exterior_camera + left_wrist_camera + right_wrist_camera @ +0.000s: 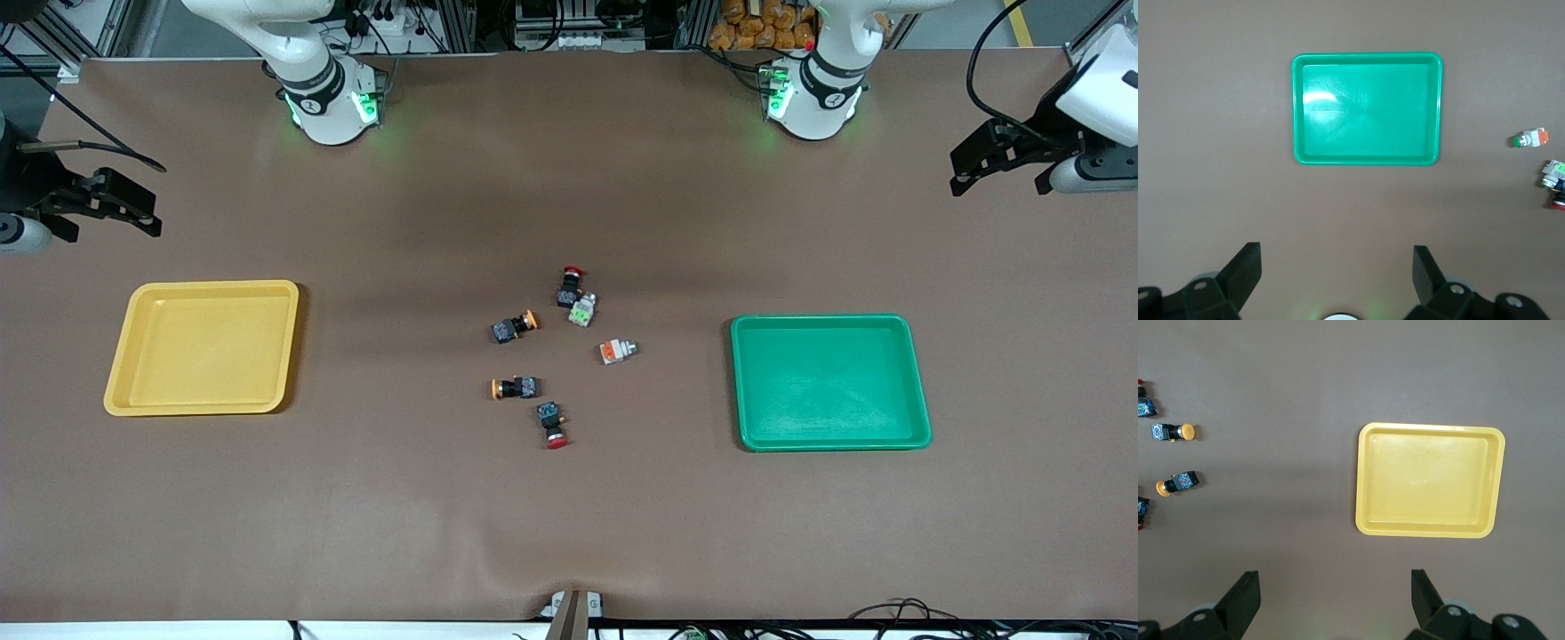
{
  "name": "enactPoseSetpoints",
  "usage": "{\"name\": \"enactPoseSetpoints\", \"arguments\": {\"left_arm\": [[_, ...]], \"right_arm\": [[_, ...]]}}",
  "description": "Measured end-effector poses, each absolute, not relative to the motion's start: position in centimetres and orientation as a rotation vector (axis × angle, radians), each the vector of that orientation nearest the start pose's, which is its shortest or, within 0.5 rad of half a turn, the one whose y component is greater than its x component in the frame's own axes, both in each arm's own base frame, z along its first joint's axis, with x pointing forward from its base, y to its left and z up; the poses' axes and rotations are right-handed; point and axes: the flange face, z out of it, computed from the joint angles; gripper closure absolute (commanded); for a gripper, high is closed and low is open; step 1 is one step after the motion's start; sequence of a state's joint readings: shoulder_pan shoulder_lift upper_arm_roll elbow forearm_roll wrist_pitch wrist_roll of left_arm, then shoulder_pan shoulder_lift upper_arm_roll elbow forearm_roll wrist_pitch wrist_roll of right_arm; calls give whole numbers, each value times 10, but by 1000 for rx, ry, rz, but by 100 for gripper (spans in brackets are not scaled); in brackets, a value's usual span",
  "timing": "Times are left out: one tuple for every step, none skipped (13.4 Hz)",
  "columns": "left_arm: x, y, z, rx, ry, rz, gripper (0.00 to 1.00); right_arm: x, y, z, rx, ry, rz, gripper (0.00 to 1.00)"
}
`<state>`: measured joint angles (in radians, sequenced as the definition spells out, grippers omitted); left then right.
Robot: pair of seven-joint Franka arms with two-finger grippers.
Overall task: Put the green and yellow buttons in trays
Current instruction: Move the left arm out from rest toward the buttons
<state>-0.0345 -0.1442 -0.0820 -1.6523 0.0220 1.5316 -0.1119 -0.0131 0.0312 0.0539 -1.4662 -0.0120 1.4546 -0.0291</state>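
Two black buttons with yellow-orange caps point(514, 327) point(514, 388) lie mid-table, also in the right wrist view point(1173, 431) point(1178, 482). A grey-white button with a green block point(582, 310) and one with an orange block point(617, 351) lie beside them, also in the left wrist view point(1554, 173) point(1531, 139). The yellow tray point(203, 347) point(1429, 480) lies toward the right arm's end, the green tray point(831, 382) point(1367, 109) toward the left arm's end, both empty. My left gripper point(965, 173) point(1337, 257) and right gripper point(147, 209) point(1335, 580) hang open and empty over the table's ends.
Two black switches with red caps point(570, 286) point(552, 423) lie among the buttons, one touching the green-block button. The brown table point(569, 516) has a small clamp point(571, 606) at its edge nearest the front camera.
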Motion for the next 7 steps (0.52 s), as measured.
{"name": "enactPoseSetpoints", "arguments": {"left_arm": [[501,-59,661,-3110,1,-40,0],[500,-58,661,-3109,-6,-32,0],[500,-57,661,-3109,-12,-29,0],[501,-54,661,-3109,-20,-29,0],[502,-52,661,-3109,-28,-25,0],[503,-50,659,-3109,-33,-5,0],[505,-50,655,-3108,-34,22,0]], "right_arm": [[552,21,646,-3150,-108,67,0],[552,21,646,-3150,-108,67,0],[552,21,646,-3150,-108,67,0],[552,21,646,-3150,-108,67,0],[552,21,646,-3150,-108,67,0],[552,21,646,-3150,-108,67,0],[552,21,646,-3150,-108,68,0]]}}
